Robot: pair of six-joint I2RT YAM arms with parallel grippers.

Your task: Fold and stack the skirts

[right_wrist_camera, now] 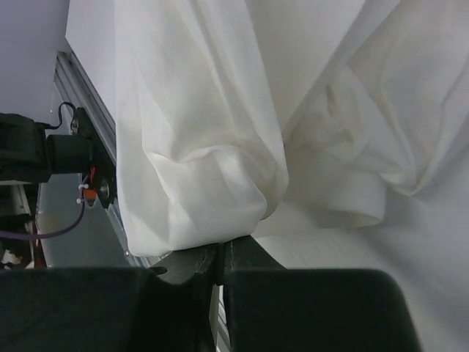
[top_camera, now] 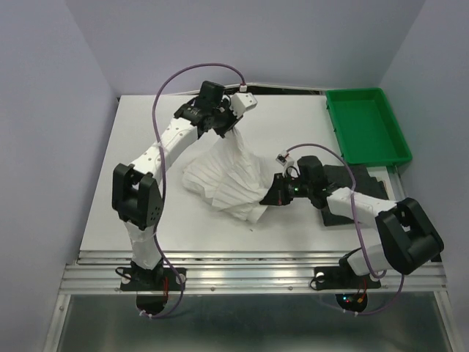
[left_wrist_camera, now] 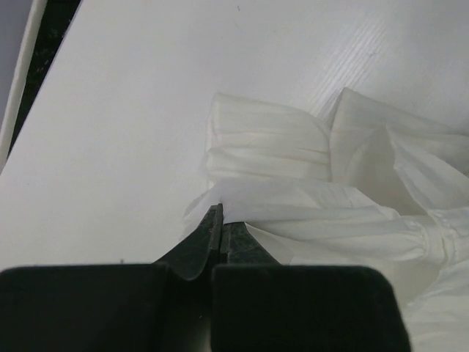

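Here the left gripper (top_camera: 231, 130), its arm stretched far forward, and the low right gripper (top_camera: 274, 193), its arm bent inward, both clamp the white crinkly cloth skirt (top_camera: 223, 176)

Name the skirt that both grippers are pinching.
The white skirt: the left gripper and the right gripper are each shut on an edge of it. The dark skirt lies flat to the right, ungripped.

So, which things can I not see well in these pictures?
- Dark skirt, top view: the right arm covers much of it, so its folds cannot be told.
- White skirt, both wrist views: cut off by the picture edges.
- Left claw, top view: its tips are hidden by its own wrist and the cloth.
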